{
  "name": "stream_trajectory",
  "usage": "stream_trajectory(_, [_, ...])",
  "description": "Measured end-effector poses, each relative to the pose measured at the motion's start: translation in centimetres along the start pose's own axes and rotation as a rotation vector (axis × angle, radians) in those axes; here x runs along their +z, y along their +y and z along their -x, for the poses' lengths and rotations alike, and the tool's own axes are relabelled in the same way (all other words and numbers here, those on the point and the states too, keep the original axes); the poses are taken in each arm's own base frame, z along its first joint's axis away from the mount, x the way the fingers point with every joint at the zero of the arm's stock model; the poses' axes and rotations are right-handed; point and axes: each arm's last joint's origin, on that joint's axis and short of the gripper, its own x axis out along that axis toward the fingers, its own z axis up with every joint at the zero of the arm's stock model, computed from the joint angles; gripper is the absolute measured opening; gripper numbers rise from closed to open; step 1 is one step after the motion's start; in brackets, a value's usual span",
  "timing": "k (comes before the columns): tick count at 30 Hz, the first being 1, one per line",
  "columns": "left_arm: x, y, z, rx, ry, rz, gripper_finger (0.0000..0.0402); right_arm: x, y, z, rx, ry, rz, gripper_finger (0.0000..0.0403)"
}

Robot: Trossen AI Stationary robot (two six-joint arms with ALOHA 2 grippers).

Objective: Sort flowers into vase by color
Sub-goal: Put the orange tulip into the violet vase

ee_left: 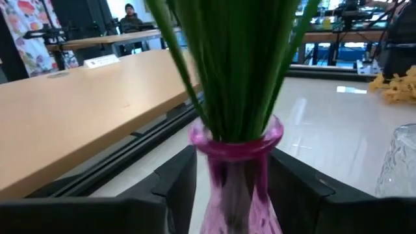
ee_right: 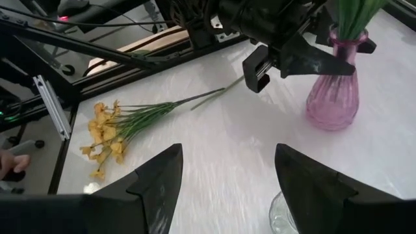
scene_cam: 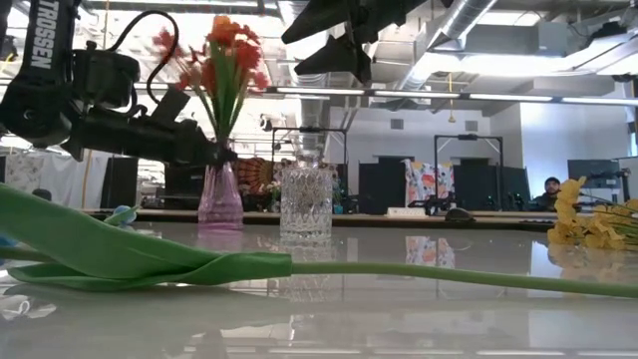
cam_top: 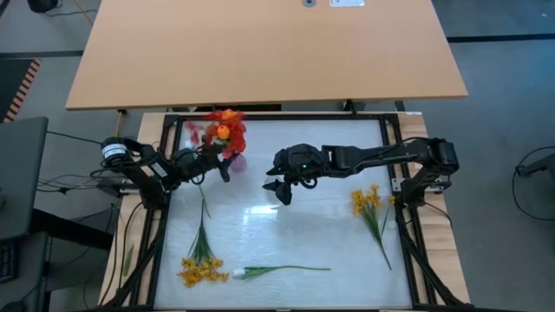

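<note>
A: High view, whole scene: where do the flowers lie on the glossy white table [cam_top: 286,230]?

B: Red and orange blooms stand bunched in the pink glass vase [cam_top: 232,159] at about 11 o'clock. A cut-crystal clear vase [scene_cam: 305,203] stands beside it, under the right arm in the high view. One bunch of small yellow blossoms on green stems [cam_top: 201,264] lies at 7 o'clock, a second yellow bunch [cam_top: 370,208] at 3 o'clock, and a single pale tulip with a long green stem [cam_top: 277,271] at 6 o'clock.

A: What are the grippers doing?

B: The left gripper [ee_left: 227,182] brackets the pink vase's neck, one finger on each side; whether they press the glass I cannot tell. The right gripper [ee_right: 227,175] hovers near the centre with its fingers spread wide and nothing between them.

A: How should the stems handle?

B: Probably very light, springy plastic. The blossoms look soft and easily crushed, so the judgement is to pinch mid-stem, where the bunched stems are firmest. A single thin stem lying flat on a slick surface may slide or roll under closing fingers. The glass vases are likely heavier, hard, slippery and tippable.
</note>
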Motion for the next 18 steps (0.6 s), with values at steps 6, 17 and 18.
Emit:
stream_trajectory(6, [-0.2,0.0,0.4,-0.013,0.015,0.004,0.0184,0.0,0.0,0.0,0.000,0.000,0.004,0.0270])
stream_trajectory(17, [-0.6,-0.6,1.4,-0.040,0.087,0.117,0.0188,0.0,0.0,0.0,0.007,0.001,0.067,0.0270])
stream_trajectory(18, [-0.4,-0.7,1.4,-0.039,0.079,0.109,0.0188,0.0,0.0,0.0,0.007,0.001,0.068,0.0270])
